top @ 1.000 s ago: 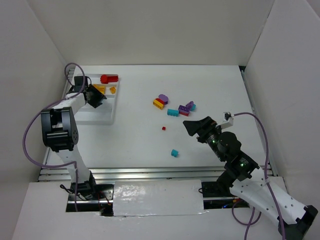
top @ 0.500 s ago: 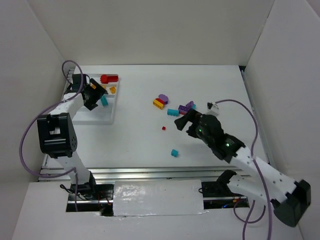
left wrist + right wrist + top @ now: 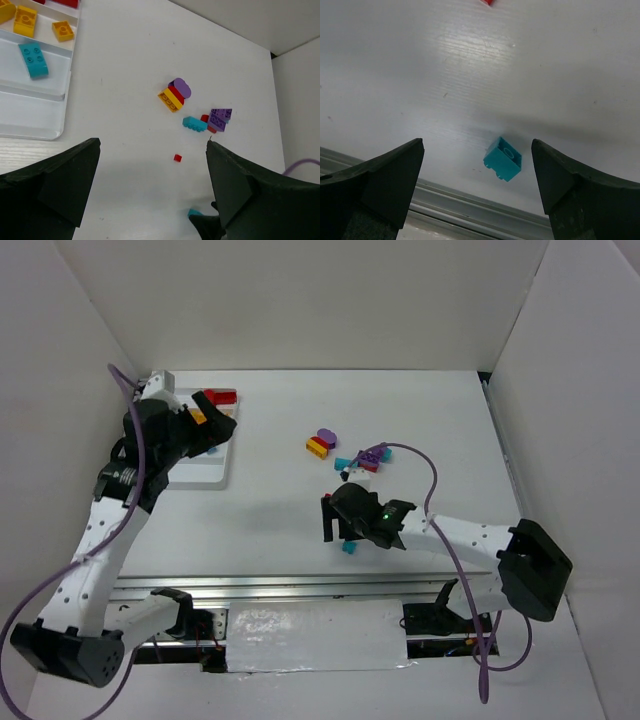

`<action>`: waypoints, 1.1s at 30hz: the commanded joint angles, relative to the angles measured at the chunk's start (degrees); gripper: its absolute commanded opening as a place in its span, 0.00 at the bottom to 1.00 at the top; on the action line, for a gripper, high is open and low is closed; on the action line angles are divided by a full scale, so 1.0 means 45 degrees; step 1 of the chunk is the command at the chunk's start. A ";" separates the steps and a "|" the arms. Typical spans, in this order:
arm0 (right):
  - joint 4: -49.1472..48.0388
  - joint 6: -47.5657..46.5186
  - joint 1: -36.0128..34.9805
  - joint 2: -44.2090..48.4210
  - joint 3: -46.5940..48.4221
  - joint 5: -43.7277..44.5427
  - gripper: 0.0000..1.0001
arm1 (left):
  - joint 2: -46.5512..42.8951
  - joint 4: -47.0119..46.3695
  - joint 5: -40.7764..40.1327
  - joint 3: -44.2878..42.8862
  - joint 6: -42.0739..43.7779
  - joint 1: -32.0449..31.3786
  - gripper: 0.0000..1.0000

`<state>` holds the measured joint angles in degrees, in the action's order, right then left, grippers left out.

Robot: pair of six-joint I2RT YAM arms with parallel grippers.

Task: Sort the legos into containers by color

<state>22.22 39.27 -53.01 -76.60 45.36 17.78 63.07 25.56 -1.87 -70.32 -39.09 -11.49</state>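
At the near edge of the table, your right gripper (image 3: pixel 477 150) hangs spread wide and empty above a lone teal brick (image 3: pixel 503 165). Your left gripper (image 3: pixel 152 145) is released too, by the white tray (image 3: pixel 30 107) at far left. A second teal brick (image 3: pixel 34 60) lies in one tray compartment.

white tabletop (image 3: pixel 430 410), plain white panel walls (image 3: pixel 300 300) on three sides, metal rail (image 3: pixel 260 586) along near edge
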 commanded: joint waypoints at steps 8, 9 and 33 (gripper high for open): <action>0.0258 -0.1714 0.0179 -0.1728 0.0505 -0.1216 0.73 | -0.1866 0.2268 0.2369 0.1486 0.3197 0.0033 1.00; 0.0065 -0.1811 0.0160 -0.1748 0.0447 -0.1352 0.71 | -0.1963 0.2404 0.2272 0.1622 0.3353 0.0033 1.00; 0.0668 -0.1382 0.0101 -0.1923 0.0016 -0.1178 0.34 | -0.1945 0.1937 0.2681 0.3382 0.4000 0.0033 1.00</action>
<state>24.14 32.69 -52.27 -86.35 45.10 11.35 54.26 36.16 9.26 -55.33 -22.41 -11.31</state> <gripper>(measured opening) 0.394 0.994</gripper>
